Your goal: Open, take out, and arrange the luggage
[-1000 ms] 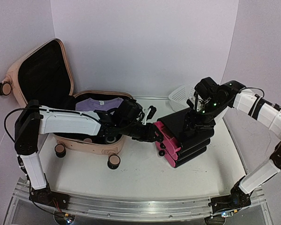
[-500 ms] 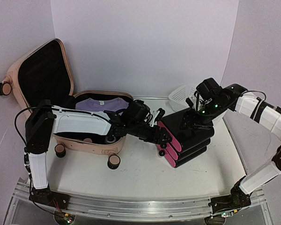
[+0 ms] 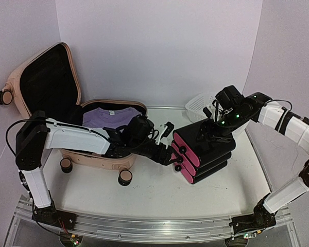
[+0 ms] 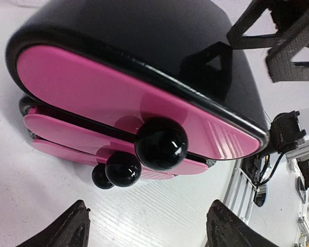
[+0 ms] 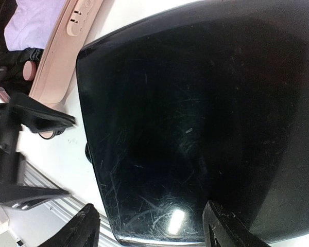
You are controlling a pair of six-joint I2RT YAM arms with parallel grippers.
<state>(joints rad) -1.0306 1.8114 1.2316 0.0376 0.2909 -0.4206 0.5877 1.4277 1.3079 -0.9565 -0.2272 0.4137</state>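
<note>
Suitcase: the pale pink suitcase [image 3: 51, 85] is sitting at the back left of the table [image 3: 154, 198], lying open. Its black-lined lid is leaning up and back toward the left wall, and its lower half is resting flat with two wheels [image 3: 125, 176] facing the near edge.
Inside the suitcase: a folded purple garment [image 3: 110, 116] is lying in the lower half.
Boxes: three black boxes [image 3: 208, 154] with bright pink ends are sitting stacked right of centre, near the suitcase's right corner. Each pink end is carrying a round black knob [image 4: 161, 143], and those ends are facing the left arm.
Left gripper: the left gripper [image 4: 147, 226] is reaching across in front of the suitcase and hovering low over the table, just short of the pink ends. Its jaws are standing spread wide, pinching nothing.
Right gripper: the right gripper [image 5: 154, 224] is hanging over the top box's scratched black face. Its jaws are standing spread, with that black surface showing between them. I cannot tell whether the fingertips are touching it.
Basket: a white mesh basket [image 3: 198, 105] is standing behind the stack, by the back wall.
</note>
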